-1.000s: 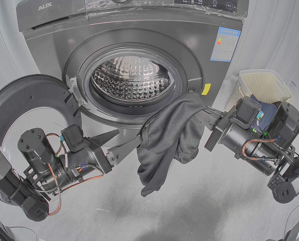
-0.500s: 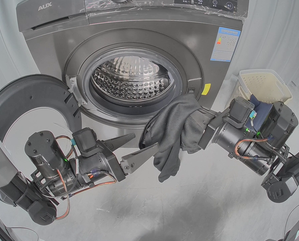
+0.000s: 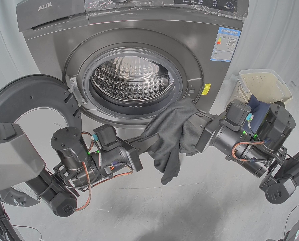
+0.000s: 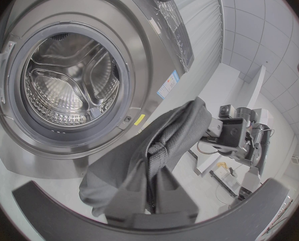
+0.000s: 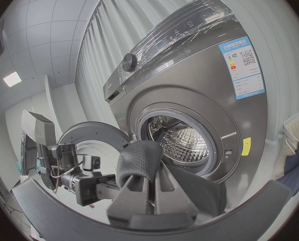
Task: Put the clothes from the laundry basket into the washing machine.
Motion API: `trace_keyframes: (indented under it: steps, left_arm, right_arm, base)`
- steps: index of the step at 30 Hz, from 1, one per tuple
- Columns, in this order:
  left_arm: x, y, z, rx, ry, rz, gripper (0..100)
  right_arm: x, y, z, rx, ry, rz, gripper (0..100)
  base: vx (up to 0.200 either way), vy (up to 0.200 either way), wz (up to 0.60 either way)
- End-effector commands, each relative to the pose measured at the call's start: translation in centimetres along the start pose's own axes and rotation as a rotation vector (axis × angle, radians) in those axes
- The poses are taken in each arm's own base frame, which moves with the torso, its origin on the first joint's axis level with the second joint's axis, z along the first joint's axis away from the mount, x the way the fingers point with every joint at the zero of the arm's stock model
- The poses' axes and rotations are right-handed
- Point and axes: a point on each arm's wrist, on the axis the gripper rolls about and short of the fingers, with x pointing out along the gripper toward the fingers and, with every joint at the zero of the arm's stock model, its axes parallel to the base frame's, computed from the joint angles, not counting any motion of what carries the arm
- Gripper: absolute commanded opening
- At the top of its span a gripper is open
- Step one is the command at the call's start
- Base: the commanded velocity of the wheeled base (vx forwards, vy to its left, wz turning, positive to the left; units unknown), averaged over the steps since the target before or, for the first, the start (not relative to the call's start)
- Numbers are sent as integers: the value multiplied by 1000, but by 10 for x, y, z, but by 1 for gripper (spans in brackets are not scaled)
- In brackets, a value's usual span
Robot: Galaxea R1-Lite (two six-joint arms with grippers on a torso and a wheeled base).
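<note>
Garment (image 3: 171, 134): dark grey, bunched, hanging in front of the washing machine (image 3: 122, 17), just below its open drum | left gripper (image 4: 151, 178): clamped narrow on the ribbed band | right gripper (image 5: 153, 173): clamped narrow on a fold | laundry basket (image 3: 263, 81): beside machine, holds blue cloth (image 3: 258, 109)

Pale pleated curtain (image 5: 95, 47) behind; glossy grey floor (image 3: 203, 205); tiled ceiling (image 5: 39, 20), lit panel (image 5: 12, 79).

Washing machine (image 3: 129, 20): grey front-loader; round door (image 3: 28, 96) swung open on its left, steel drum (image 3: 132, 81) exposed.
Dark grey garment (image 3: 173, 131): bunched, held aloft just below the opening, one end dangling.
Laundry basket (image 3: 276, 79): cream, perforated, right of the machine; blue cloth (image 3: 259, 108) inside.
</note>
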Motion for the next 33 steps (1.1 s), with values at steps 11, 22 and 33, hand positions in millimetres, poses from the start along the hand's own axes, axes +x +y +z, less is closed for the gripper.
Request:
trace_keyframes:
  steps: [11, 22, 33]
  left_arm:
    - [2, 10, 35, 90, -173, 146, 0]
    - [-6, -6, 63, 118, -259, 111, 0]
    - [-31, -28, 71, 126, -241, 15, 0]
  right_arm:
    - [-26, 12, -26, 24, 136, 10, 100]
    - [-70, 26, -59, 45, 334, 85, 100]
    - [-21, -9, -66, 42, 260, -48, 100]
  base:
    - [0, 0, 0]
    - [0, 0, 0]
    - [0, 0, 0]
